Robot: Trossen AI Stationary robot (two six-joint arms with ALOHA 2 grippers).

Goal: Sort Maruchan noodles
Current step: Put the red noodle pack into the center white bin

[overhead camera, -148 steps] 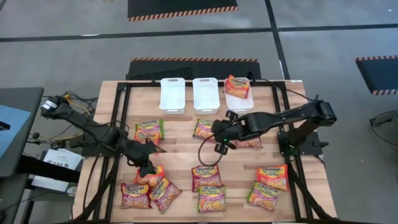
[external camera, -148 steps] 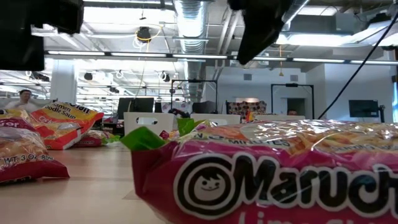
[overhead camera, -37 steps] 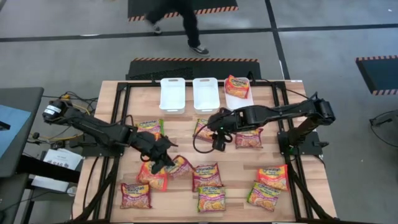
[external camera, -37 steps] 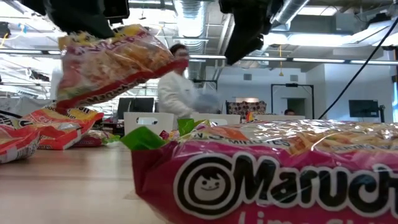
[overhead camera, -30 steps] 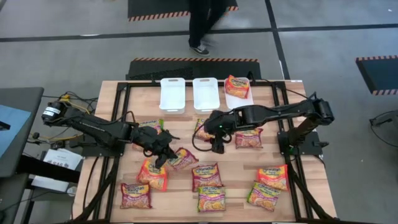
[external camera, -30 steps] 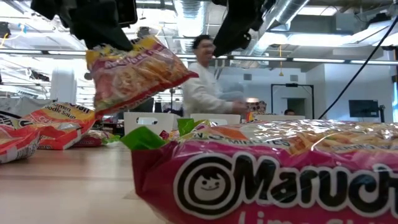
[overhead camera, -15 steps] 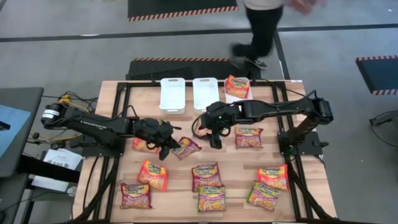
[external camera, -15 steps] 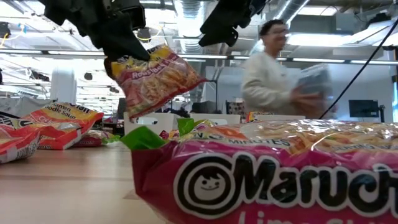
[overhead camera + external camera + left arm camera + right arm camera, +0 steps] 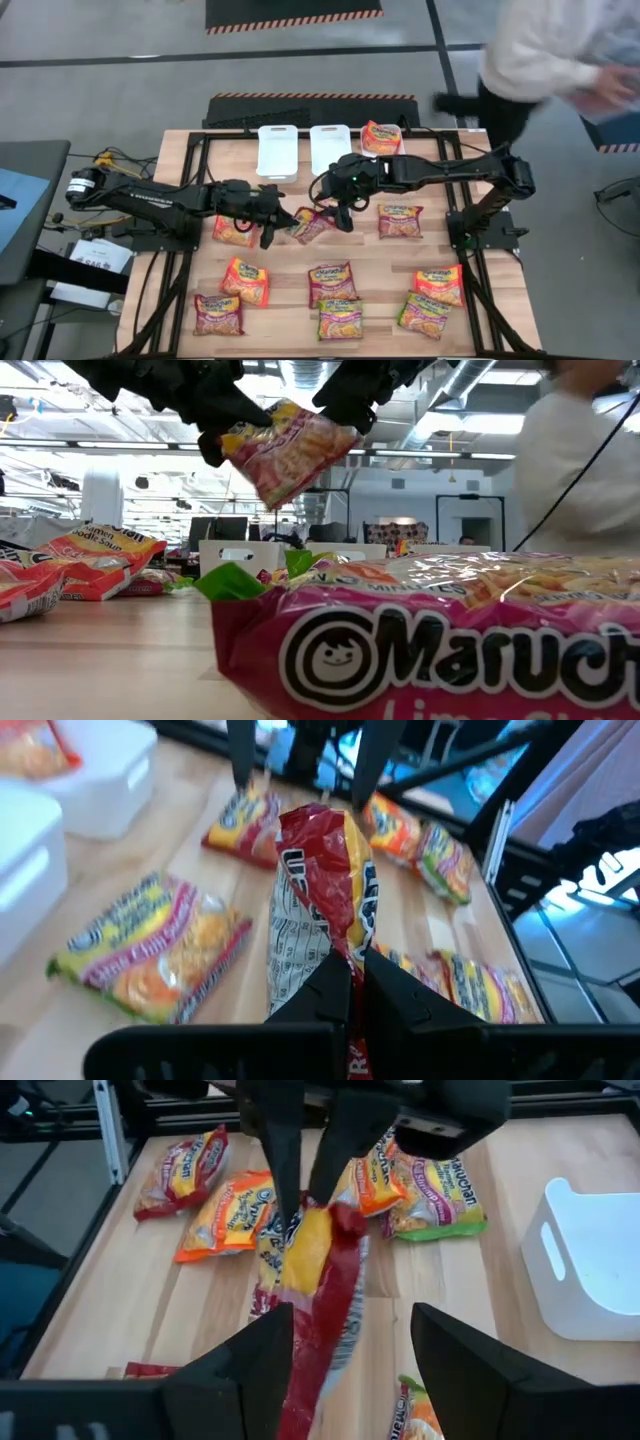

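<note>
Handover mid-air: left gripper (image 9: 272, 226) pinching maroon packet (image 9: 308, 224) by edge, above table (image 9: 400, 268). Right gripper (image 9: 335, 213) spread wide, packet's free end btwn its fingers. We close right firmly, then left lets go. Vs half sec ago: packet closer to right gripper; person (image 9: 545, 60) further right.

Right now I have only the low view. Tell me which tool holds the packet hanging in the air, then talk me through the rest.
Observer: The left tool is shut on one end of the raised packet.
Operator: Report the right tool.
Observer: The right tool is open, with a finger on either side of the packet's other end, not closed on it.
Operator: Give me the bins.
Observer: Two white bins stand empty at the far edge, and an orange packet lies in a third beside them.
</note>
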